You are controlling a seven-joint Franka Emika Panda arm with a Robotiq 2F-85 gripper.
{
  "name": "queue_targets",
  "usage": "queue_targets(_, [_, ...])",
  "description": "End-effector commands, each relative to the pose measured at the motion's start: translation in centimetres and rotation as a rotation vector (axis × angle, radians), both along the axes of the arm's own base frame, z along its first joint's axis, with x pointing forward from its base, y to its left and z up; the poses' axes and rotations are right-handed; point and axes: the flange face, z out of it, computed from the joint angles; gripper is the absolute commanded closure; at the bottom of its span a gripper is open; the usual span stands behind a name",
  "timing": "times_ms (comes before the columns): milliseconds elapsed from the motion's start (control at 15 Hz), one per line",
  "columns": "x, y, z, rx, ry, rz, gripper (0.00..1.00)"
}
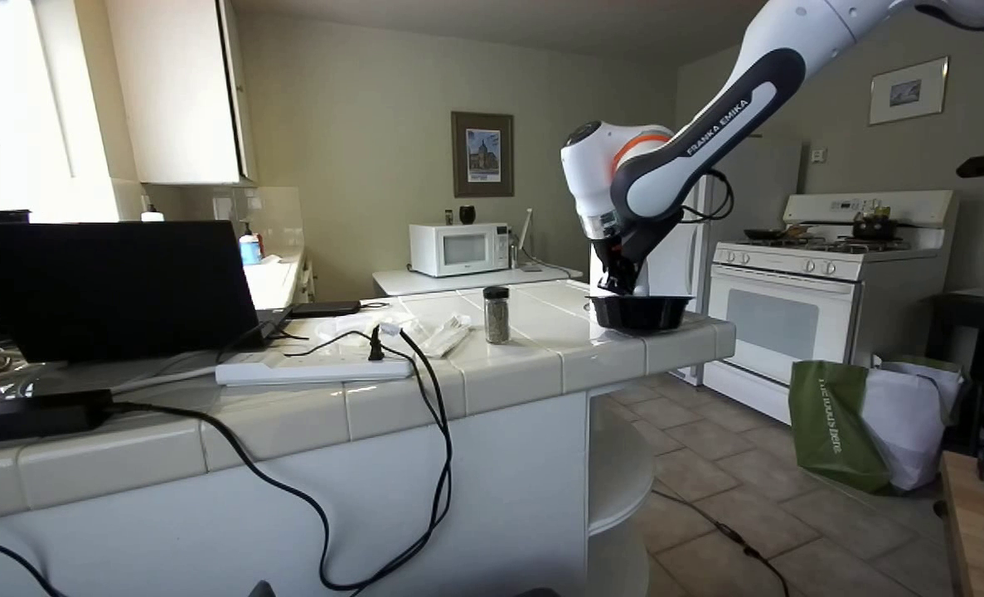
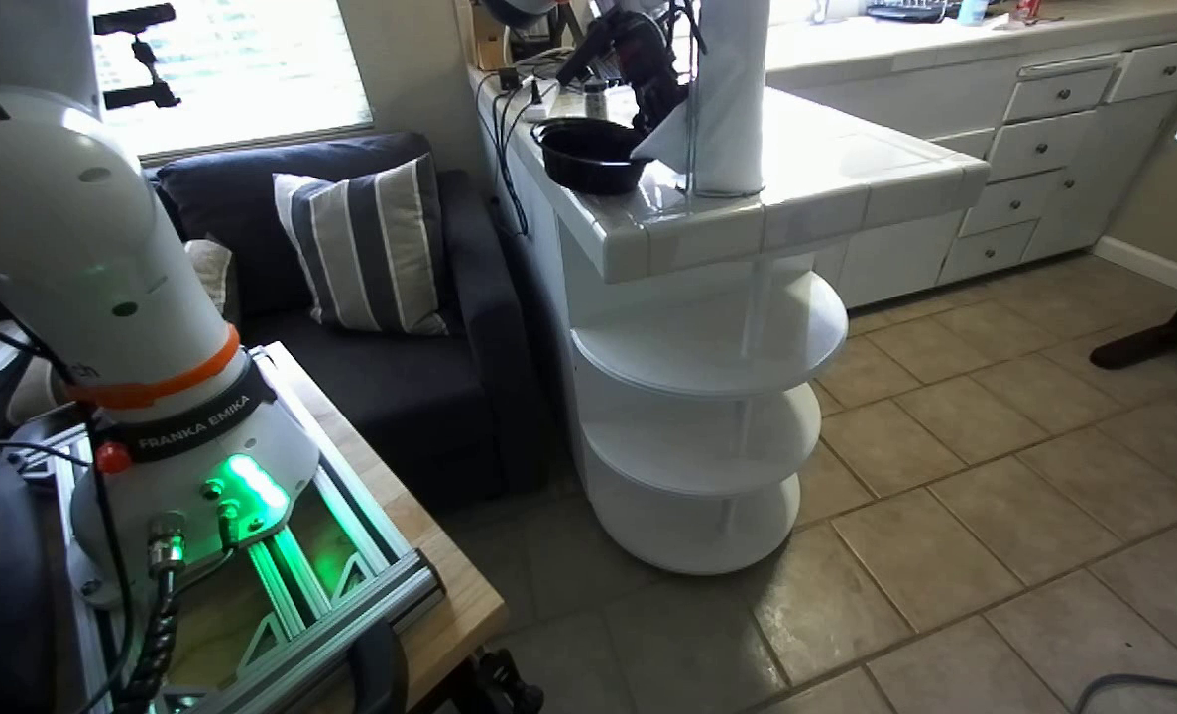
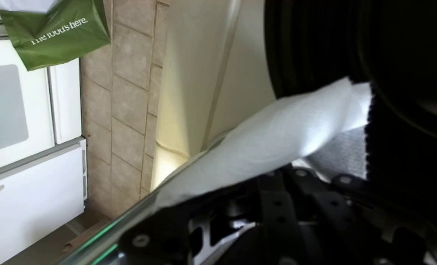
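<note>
Stretching from its upright roll (image 2: pixel 730 99) on the tiled counter (image 2: pixel 836 149), the paper towel sheet (image 3: pixel 284 125) slants toward the black round pan (image 1: pixel 641 315) and should prove feather-light, limp and easily torn, best pinched flat just in from its free edge. The gripper (image 1: pixel 618 284) is narrow, apparently nipping that sheet, though its tips are hidden. Inside the pan is too dark to read; the glass spice jar (image 1: pixel 496 308) holds flecked dry seasoning (image 1: pixel 497 325).

the tiled counter (image 2: pixel 836 169) is stretching past me, carrying a laptop (image 1: pixel 118 290), power strip (image 1: pixel 317 373) and small jar (image 1: pixel 496 317); a black bowl (image 1: pixel 641 315) and a paper towel roll (image 2: pixel 732 99) are standing near its end.
</note>
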Motion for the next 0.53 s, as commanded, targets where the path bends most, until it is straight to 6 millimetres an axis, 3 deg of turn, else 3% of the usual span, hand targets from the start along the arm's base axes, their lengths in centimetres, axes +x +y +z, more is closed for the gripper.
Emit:
queue_targets(0, [-0.4,0.9,1.9,0.035,-0.049,-0.041,1.00])
queue_targets(467, [-1.2,3.1,8.9,0.091,-0.197,-0.114,1.00])
